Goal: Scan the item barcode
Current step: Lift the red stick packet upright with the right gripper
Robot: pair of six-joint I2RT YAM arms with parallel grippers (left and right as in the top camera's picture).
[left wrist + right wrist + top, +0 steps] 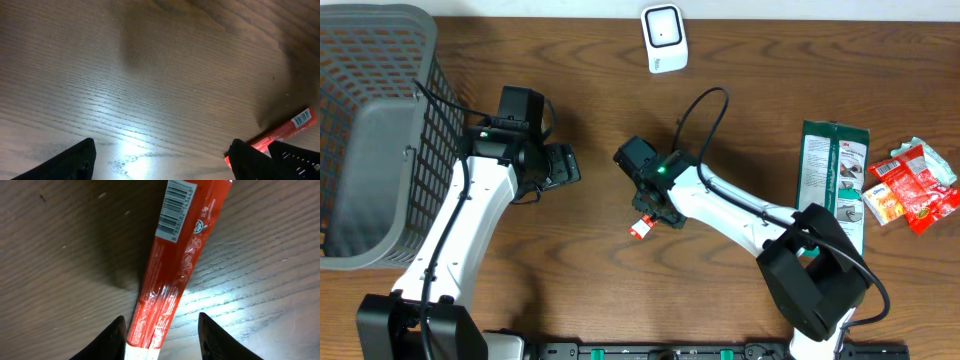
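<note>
Closest to your right wrist camera, the two dark fingers of the right end effector (pixel 161 322) stand on either side of the bottom end of a long red packet (pixel 175 270). They are partly spread. The left-hand finger in that view is just beside the packet's edge and the other has a clear gap, so nothing is pinched. The packet lies at a slant on the wooden counter (pixel 260 255). Its barcode (pixel 176 209) faces up at the far end, away from the fingers.

From overhead, you find that packet near the middle of the counter, just beneath the right end effector. The white scanner (pixel 663 38) stands well apart from it at the far edge of the counter.

Your left end effector (pixel 161 147) is spread wide with only bare wood between its fingers. The red packet shows just past one finger in the left wrist view.

On your left sits a grey mesh basket (pixel 430 110). On your right a green pouch (pixel 833 175) lies flat, with a small heap of red sachets (pixel 912 185) just beside it.
</note>
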